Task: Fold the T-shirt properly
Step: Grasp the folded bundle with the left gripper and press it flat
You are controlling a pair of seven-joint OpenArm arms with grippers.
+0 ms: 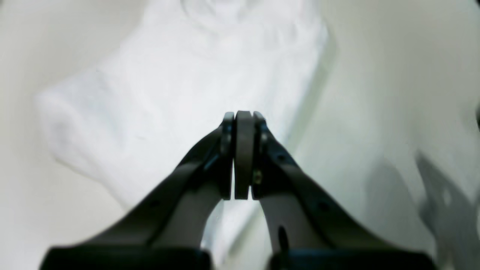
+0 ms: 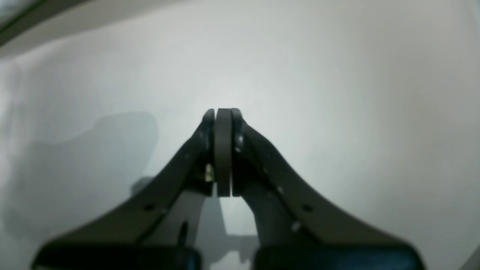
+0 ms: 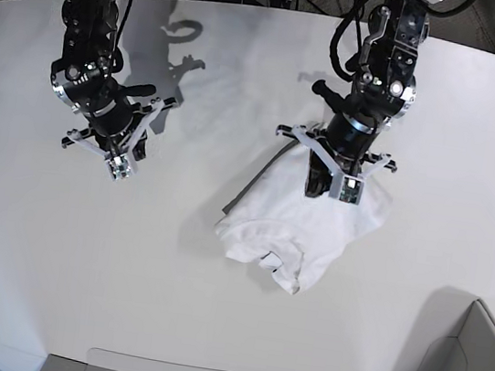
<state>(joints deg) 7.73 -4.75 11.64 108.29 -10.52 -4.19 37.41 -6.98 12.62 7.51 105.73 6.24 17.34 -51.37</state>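
While the T-shirt [image 3: 302,225] lies bunched and partly folded right of centre on the tabletop [image 3: 166,303], soft white cloth full of wrinkles against that smooth, hard off-white surface, the left pincer [image 1: 243,116] hangs over it with its dark jaws pressed together on nothing. Well to the left, the right pincer [image 2: 223,112] is likewise closed and empty above bare tabletop. A grey bin [image 3: 471,365] sits at the near right corner, its contents not discernible
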